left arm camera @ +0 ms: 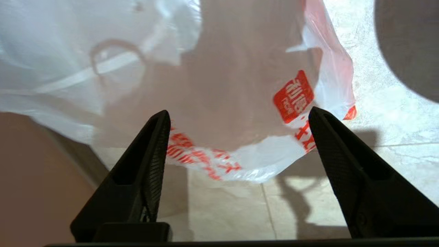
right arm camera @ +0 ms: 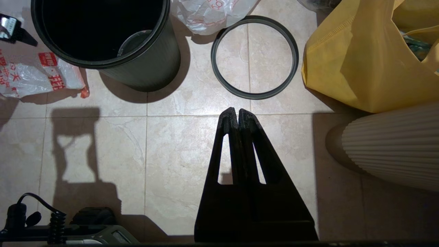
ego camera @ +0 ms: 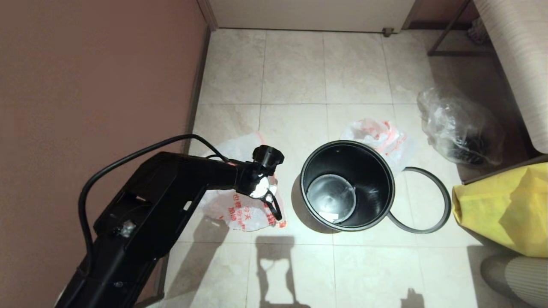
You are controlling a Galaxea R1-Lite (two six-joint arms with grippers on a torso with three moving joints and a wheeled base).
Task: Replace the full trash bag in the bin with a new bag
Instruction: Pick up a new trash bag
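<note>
Left gripper was seen spread open, empty, above full trash bag left of bin. New bag lay behind bin, nearer pinched-shut right gripper.

The bin stands upright on the floor tiles, a round black pail, glossy inside, with no liner in it. Its loose grey ring lies flat on the floor, near its side. The full trash bag, bulging white with red print, lies on the floor near the wall, just beside the bin. The new bag, limp and crumpled, lies against the bin's far side.
</note>
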